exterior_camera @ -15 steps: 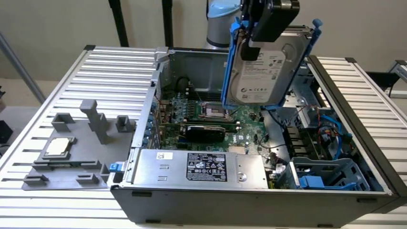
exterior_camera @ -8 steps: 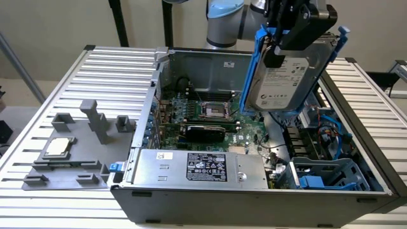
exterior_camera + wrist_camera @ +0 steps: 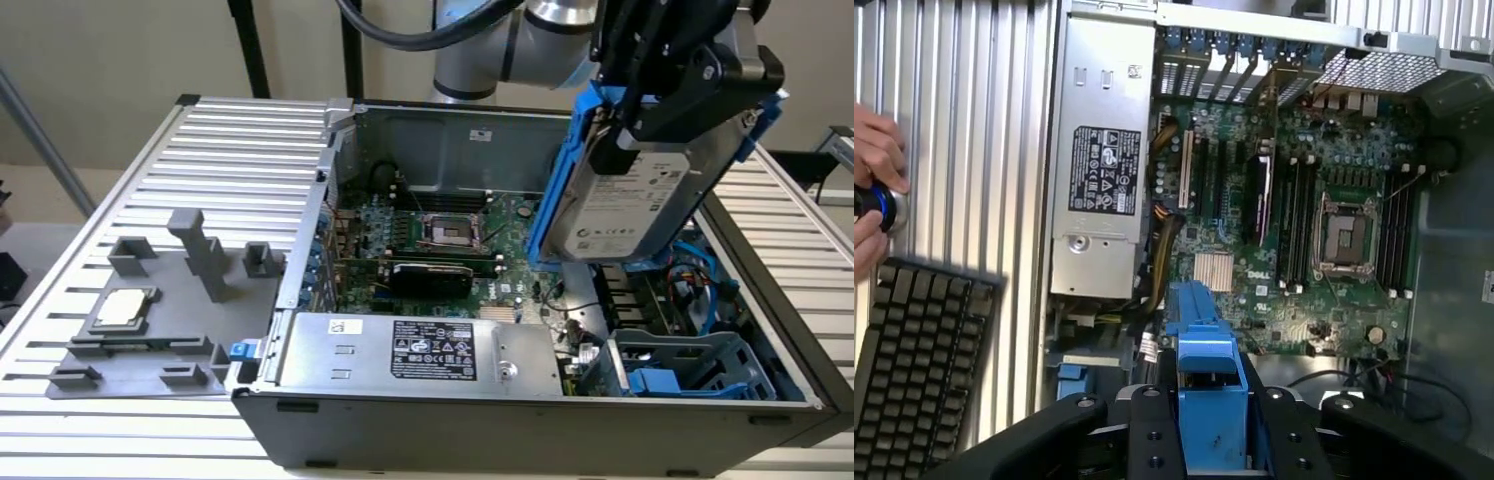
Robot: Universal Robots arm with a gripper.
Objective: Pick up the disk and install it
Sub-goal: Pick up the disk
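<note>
Gripper [image 3: 654, 120] sits clamped on the disk [image 3: 625, 205], held tilted over the open computer case [image 3: 534, 425], at one o'clock in the exterior view. From the disk, the motherboard [image 3: 447, 235] lies at nine o'clock, the power supply [image 3: 427, 350] at seven, a blue drive cage [image 3: 694, 365] at five, a processor chip [image 3: 123, 308] well apart at eight.

I've got the disk [image 3: 638, 205] in the air above the open PC case [image 3: 400, 425]: steeply tilted, white label outward, blue carrier framing it.
</note>
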